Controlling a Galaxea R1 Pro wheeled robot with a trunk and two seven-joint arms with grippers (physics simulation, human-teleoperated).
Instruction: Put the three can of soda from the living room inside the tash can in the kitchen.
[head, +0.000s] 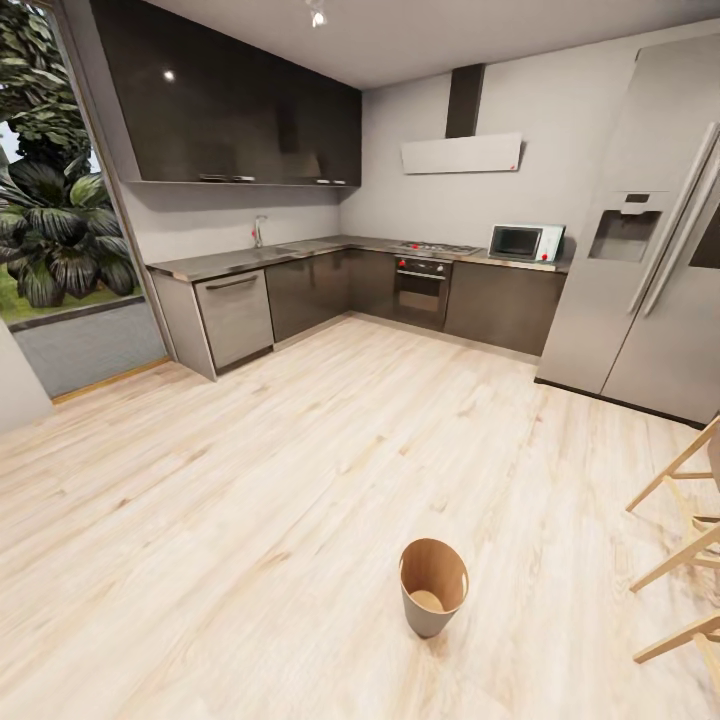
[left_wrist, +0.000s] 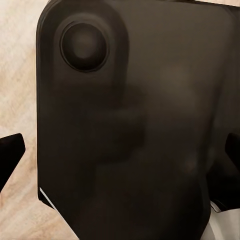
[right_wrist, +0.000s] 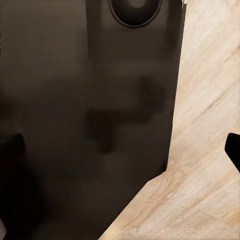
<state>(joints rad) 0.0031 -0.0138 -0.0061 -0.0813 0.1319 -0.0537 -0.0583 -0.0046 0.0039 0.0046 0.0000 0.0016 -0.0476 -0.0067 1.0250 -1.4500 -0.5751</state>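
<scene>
The tash can (head: 433, 585), a small round light-brown bin, stands upright on the pale wood kitchen floor, low and right of centre in the head view. Its smooth brown inside looks empty as far as I can see into it. The three cans of soda are out of view. In the left wrist view my left gripper (left_wrist: 120, 154) is open, its dark fingertips (left_wrist: 10, 155) far apart, over a dark part of the robot's own body. My right gripper (right_wrist: 120, 147) is open too, one fingertip (right_wrist: 233, 150) over bare floor. Nothing sits between either pair of fingers.
Dark grey cabinets (head: 305, 290) with a built-in oven (head: 422, 292) and a microwave (head: 525, 242) line the far walls. A steel fridge (head: 650, 270) stands at the right. Wooden chair legs (head: 685, 560) jut in at the right edge. A glass door (head: 60, 250) shows plants at the left.
</scene>
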